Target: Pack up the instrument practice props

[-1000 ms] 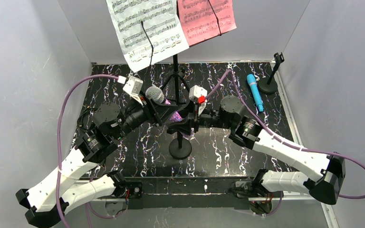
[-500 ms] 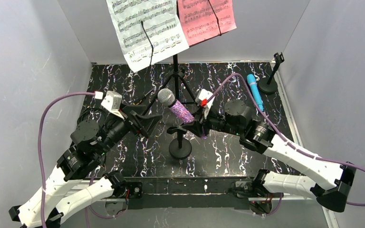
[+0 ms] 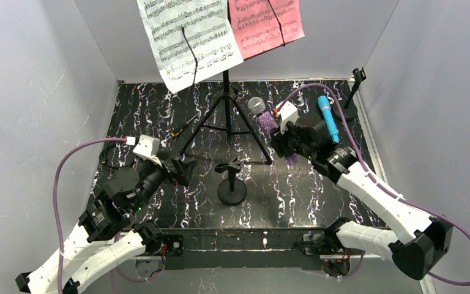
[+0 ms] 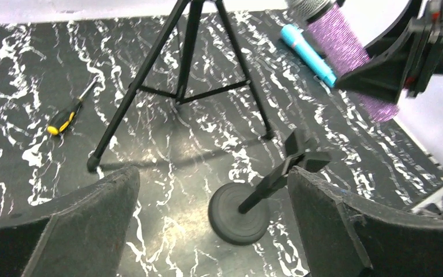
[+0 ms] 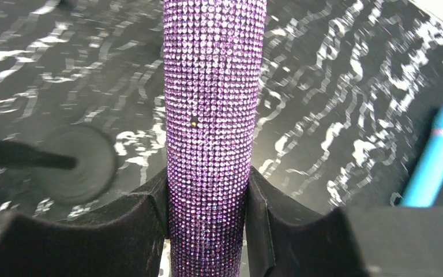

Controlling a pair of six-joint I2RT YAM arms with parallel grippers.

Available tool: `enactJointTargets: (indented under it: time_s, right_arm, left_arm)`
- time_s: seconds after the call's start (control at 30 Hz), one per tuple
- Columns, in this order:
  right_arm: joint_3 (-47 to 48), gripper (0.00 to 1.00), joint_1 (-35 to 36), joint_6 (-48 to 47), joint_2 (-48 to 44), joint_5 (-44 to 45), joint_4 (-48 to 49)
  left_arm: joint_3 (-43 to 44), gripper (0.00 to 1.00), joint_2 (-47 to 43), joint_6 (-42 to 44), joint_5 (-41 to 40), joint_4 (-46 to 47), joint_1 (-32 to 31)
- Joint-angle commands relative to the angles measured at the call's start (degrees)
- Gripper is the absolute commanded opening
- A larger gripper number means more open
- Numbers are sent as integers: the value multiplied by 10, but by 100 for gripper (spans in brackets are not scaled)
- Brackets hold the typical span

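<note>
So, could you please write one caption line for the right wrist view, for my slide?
Right gripper shut on the purple glitter microphone, over the marbled table; blue microphone lies at right.

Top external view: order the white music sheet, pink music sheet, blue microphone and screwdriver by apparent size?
1. white music sheet
2. pink music sheet
3. blue microphone
4. screwdriver
Sheets sit nearer the camera and are cropped, so their true lead is unsure.

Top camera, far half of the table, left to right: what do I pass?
yellow-and-black screwdriver → tall black tripod → purple glitter microphone, held off the table → blue microphone → small black round-based mic holder by the right wall
</note>
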Motion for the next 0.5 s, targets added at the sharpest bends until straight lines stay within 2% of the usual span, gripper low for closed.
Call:
enactJointTargets:
  time_s: [0.0,0.23,0.47]
  right_arm:
    - [-2,1,-63,-26,29,46,27]
    - [-12,2,-164,-44,109,57,103]
    - [10,2,-220,-84,212,135,140]
  left_arm:
    - [-45,98,-14,-1,-60,-2,0]
    - [-121,98,-70,-9,-150,12,5]
    - [-174,98,-86,58,-184,59,16]
